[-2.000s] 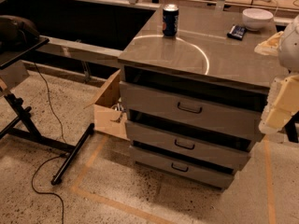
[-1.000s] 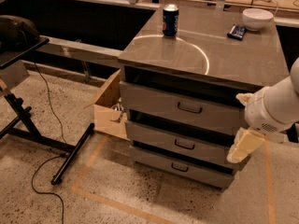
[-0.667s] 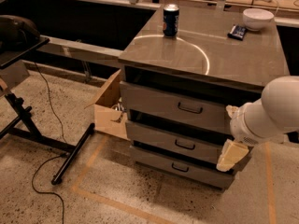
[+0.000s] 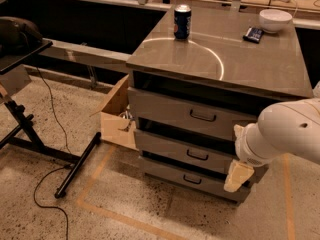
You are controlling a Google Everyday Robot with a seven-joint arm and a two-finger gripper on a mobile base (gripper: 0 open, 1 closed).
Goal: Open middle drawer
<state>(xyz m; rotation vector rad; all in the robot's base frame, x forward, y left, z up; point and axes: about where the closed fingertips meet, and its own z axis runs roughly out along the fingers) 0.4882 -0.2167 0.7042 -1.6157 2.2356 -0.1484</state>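
**A:** Jaws released or clenched?
**B:** Released.
**A:** Layout?
**B:** Box sits at the cabinet's 9 o'clock. Middle drawer looks shut, handle centred. Gripper hangs at the handle's 4 o'clock, apart.
**A:** Plan?
**B:** I'd go toward 10 o'clock, hook the handle squarely and pull straight out. Floor in front looks open, and the box is off the path.

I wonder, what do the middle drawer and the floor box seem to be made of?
Middle drawer: probably metal, matte grey, flat dull sheen. Box: likely cardboard, brown, bent flap. The gripper hangs by the cabinet at its lower right corner.
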